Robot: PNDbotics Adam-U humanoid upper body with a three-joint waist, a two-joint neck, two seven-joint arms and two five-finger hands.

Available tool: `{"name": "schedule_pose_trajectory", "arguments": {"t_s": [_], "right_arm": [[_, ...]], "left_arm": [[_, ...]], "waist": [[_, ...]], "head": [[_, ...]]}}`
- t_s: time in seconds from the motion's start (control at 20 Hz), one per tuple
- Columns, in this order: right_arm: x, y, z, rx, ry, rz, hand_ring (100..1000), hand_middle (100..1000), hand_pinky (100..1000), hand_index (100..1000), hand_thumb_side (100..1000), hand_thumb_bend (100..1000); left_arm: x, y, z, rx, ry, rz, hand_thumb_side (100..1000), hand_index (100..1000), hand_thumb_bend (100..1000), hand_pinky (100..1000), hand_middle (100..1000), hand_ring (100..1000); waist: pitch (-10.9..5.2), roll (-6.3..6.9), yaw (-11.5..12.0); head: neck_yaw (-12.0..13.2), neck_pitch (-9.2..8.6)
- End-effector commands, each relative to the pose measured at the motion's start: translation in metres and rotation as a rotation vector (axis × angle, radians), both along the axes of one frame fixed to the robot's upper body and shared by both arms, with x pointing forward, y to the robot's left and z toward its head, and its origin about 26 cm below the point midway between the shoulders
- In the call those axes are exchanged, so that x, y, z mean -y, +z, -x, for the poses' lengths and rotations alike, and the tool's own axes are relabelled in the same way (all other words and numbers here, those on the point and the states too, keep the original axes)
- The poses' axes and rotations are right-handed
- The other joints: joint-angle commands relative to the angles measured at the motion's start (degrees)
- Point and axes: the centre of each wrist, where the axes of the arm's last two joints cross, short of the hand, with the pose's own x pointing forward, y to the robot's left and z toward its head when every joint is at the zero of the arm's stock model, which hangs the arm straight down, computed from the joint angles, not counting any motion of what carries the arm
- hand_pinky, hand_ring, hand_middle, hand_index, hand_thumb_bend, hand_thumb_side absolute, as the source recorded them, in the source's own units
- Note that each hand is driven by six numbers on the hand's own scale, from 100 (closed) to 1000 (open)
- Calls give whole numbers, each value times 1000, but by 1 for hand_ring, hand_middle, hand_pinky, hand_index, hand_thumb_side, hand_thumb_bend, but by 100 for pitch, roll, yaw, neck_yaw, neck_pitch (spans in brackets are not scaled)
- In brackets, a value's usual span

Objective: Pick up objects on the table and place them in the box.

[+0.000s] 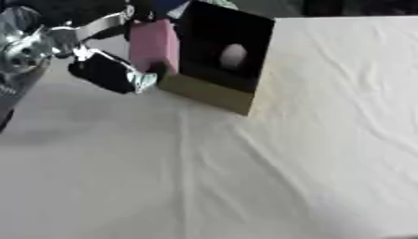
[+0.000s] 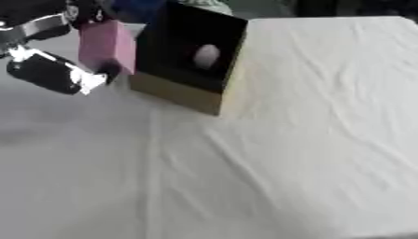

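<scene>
A pink block (image 1: 153, 45) hangs in the air to the left of the box, with its top well above the rim. My left hand (image 1: 107, 72), black with silver parts, comes in from the left and is curled round the block; a dark fingertip shows under the block's lower right corner. The box (image 1: 210, 94) has tan cardboard walls and a black inside, and stands askew at the back of the table. A whitish rounded object (image 1: 233, 56) lies inside it. My right hand shows in neither view.
A wrinkled white cloth (image 1: 310, 154) covers the table, wide and bare in front of and to the right of the box. My left arm's silver joints (image 1: 24, 49) fill the upper left corner. Something blue (image 2: 135, 8) shows behind the box.
</scene>
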Motion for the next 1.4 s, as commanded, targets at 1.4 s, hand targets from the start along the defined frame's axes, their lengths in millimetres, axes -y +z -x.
{"name": "schedule_pose_trajectory", "arguments": {"t_s": [1.4], "right_arm": [[-22, 28, 10, 96, 126, -5, 786, 760, 810, 757, 627, 132]], "left_arm": [[1, 5, -99, 244, 122, -115, 535, 866, 434, 834, 764, 760]], "waist": [[371, 376, -762]], "head": [[1003, -475]]}}
